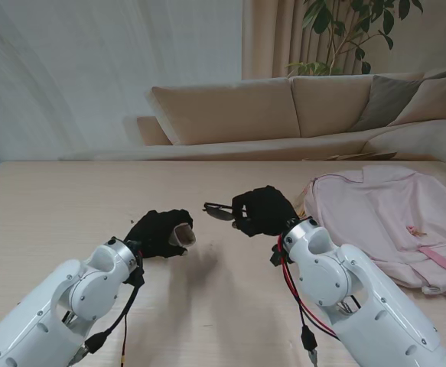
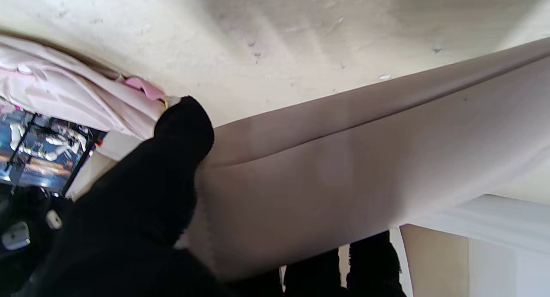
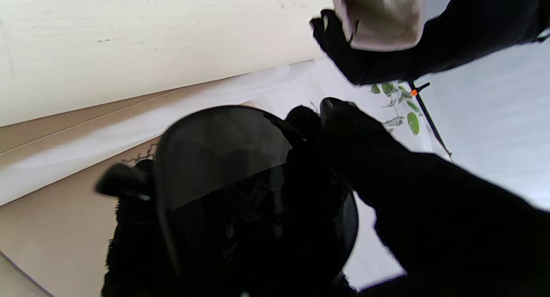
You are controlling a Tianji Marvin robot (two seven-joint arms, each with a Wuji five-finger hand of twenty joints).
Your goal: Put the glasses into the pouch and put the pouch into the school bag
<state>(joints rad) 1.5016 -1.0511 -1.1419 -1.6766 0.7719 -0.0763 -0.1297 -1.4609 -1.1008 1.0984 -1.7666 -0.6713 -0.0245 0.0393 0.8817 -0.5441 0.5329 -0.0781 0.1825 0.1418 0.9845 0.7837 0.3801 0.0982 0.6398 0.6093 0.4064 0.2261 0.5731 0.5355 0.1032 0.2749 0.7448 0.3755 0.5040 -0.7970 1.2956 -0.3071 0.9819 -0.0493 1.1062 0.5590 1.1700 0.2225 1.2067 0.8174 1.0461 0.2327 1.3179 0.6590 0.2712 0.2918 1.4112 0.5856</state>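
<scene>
Dark-lensed sunglasses with a thin dark frame (image 1: 221, 210) are held above the pale wood-grain table (image 1: 54, 222) by the black-gloved right hand (image 1: 265, 210), whose fingers are closed around one end. The long axis of the sunglasses lies roughly level and across the stand view, with the free end pointing towards the robot's left, at the black-gloved left hand (image 1: 157, 232). That hand is closed on a soft beige fabric pouch (image 1: 183, 235), whose pale end is turned towards the sunglasses; the two things are near but apart. A pale pink fabric school bag (image 1: 391, 222) lies flat and creased on the table to the right, beside the right hand.

One large, smooth, curved lens (image 3: 223, 159) is shown only by the right wrist view, with the pouch (image 3: 378, 17) gripped beyond it. The pouch's smooth, matte cloth (image 2: 343, 168) is seen stretched and pinched under a gloved finger (image 2: 180, 133) in the left wrist view alone.
</scene>
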